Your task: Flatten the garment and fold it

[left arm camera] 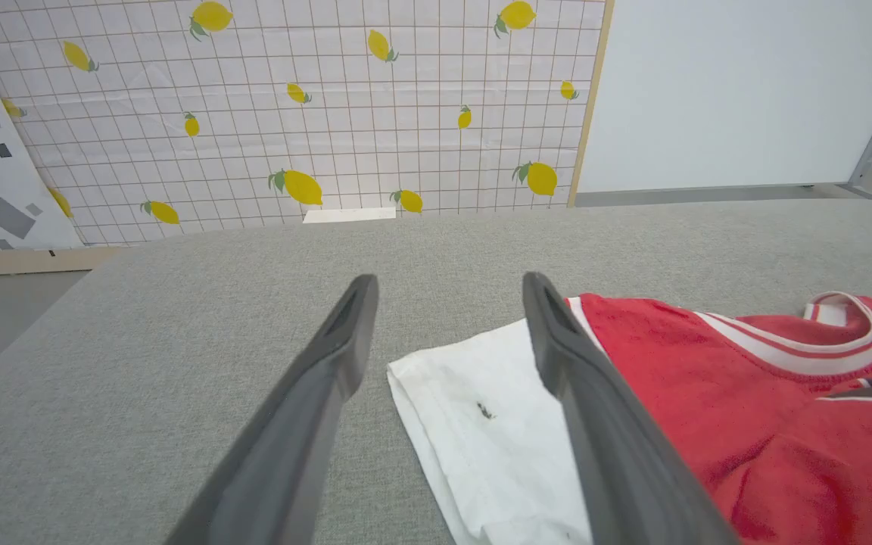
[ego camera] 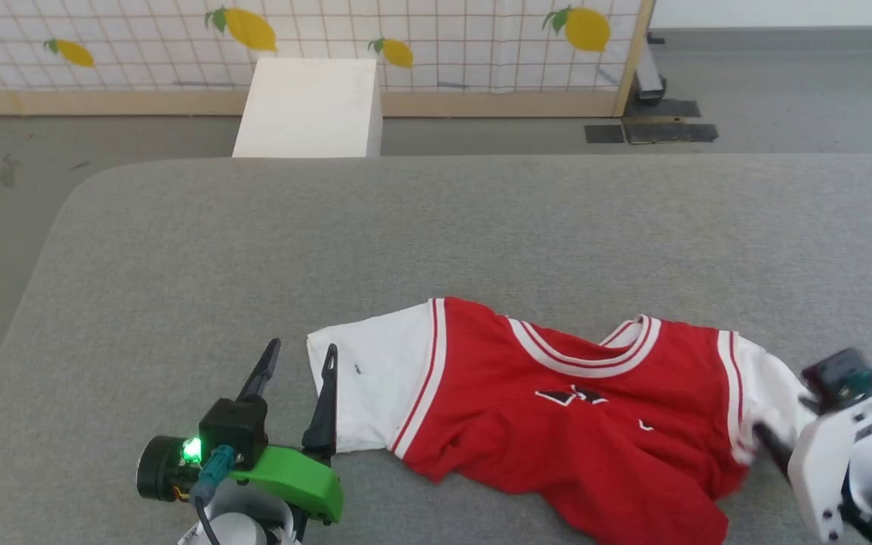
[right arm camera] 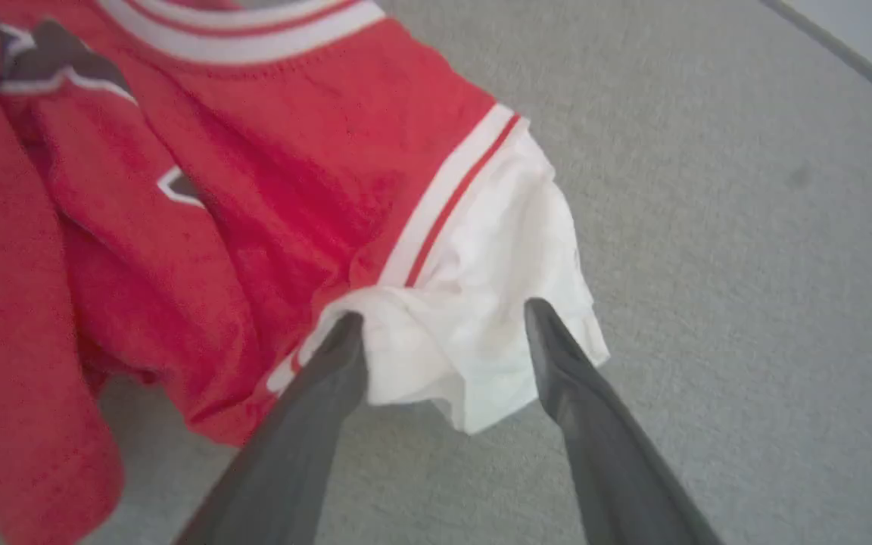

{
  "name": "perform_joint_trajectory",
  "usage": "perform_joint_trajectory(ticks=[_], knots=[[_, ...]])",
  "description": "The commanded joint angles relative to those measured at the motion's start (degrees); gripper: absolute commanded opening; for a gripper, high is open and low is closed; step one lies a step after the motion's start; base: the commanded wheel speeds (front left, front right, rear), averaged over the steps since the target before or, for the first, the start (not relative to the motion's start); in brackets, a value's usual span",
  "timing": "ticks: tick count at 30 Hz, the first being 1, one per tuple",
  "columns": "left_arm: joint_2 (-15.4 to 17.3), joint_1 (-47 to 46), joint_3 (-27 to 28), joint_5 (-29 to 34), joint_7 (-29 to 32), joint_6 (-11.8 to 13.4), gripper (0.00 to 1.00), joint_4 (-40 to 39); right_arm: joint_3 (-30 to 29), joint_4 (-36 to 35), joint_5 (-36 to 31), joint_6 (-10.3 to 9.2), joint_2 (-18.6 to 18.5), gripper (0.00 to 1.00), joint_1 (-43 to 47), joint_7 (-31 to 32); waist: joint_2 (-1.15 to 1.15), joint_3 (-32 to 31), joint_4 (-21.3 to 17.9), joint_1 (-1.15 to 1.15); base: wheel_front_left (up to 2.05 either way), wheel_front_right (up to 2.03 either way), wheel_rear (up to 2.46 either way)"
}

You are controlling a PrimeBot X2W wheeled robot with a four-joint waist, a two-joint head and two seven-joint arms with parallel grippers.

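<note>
**Near edge, left.** The left gripper (ego camera: 302, 350) has its fingers spread wide and released, holding nothing. One finger sits at the edge of the left sleeve (ego camera: 368, 382); contact cannot be confirmed.

**Near edge, right.** The right gripper (right arm camera: 443, 314) also has its fingers apart. The crumpled right sleeve (right arm camera: 496, 288) sits bunched between them, and no pinch is evident.

**Shirt.** The shirt (ego camera: 557, 424) lies front up on the near half of the tabletop (ego camera: 406, 227), between the two grippers, with its collar (ego camera: 595, 356) toward the far side. The left sleeve lies flat. The red body is rumpled, with creases running through the black lettering (ego camera: 572, 395), and the hem is heaped toward the near right.

**Assessment.** Flattening appears partly done: one sleeve is spread, while the body and right sleeve are outstanding. No fold has been made, so the task is judged to be at an early stage.

**Far side.** There is bare tabletop, then a white box (ego camera: 307, 106) and a lemon-print screen (ego camera: 443, 45).
</note>
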Motion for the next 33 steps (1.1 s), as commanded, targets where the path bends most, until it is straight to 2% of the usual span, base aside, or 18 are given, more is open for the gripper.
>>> perform_joint_trajectory(ticks=[1,5,9,14,17,21,26,30,33], knots=[[-0.19,0.27,0.28,0.13,-0.22,-0.31,1.00,0.05,-1.75,-1.14,0.48,-0.11,0.97,1.00,0.57,-1.65,0.07,-0.55,-1.00,0.00,0.00,0.00,0.00],[-0.20,-0.17,0.81,-0.51,-0.22,-0.63,1.00,-0.04,-8.19,-4.61,-0.20,-0.11,5.15,1.00,2.10,-6.84,0.07,-0.35,-2.17,0.00,0.00,0.00,0.00],[0.00,-1.40,1.20,-0.92,-0.22,-1.16,1.00,0.84,-13.75,-7.07,-2.43,-0.11,10.95,1.00,5.23,-11.55,0.07,0.34,-3.12,0.00,0.00,0.00,0.00],[1.45,-4.29,0.93,-1.11,0.02,-1.98,1.00,4.11,-20.02,-9.96,-5.64,-0.11,19.16,1.00,8.95,-17.89,0.07,1.56,-4.23,0.00,0.00,0.00,0.00],[2.69,-6.45,0.18,-0.79,2.26,-2.35,1.00,6.07,-22.17,-11.25,-7.31,-0.11,22.86,1.00,9.97,-20.52,0.07,2.52,-4.85,0.00,0.00,0.00,0.00],[4.76,-9.97,-0.40,-0.48,9.77,-2.67,1.00,8.09,-24.32,-12.93,-8.84,-0.11,25.95,1.00,10.78,-21.85,0.07,4.20,-5.59,0.00,0.00,0.00,0.00],[8.41,-15.15,-2.42,-2.10,23.80,-3.58,1.00,8.69,-25.09,-14.74,-10.00,-0.11,27.50,1.00,10.73,-21.37,0.07,6.77,-6.36,0.00,0.00,0.00,0.00],[12.45,-19.74,-6.80,-7.28,37.14,-3.93,1.00,9.12,-25.00,-15.37,-10.51,-0.11,28.30,1.00,9.90,-20.97,0.07,8.49,-6.91,0.00,0.00,0.00,0.00],[16.00,-22.96,-11.37,-14.39,47.29,-3.96,1.00,8.38,-24.53,-15.34,-10.83,-0.11,28.76,1.00,9.31,-21.07,0.07,9.26,-7.32,0.00,0.00,0.00,0.00]])
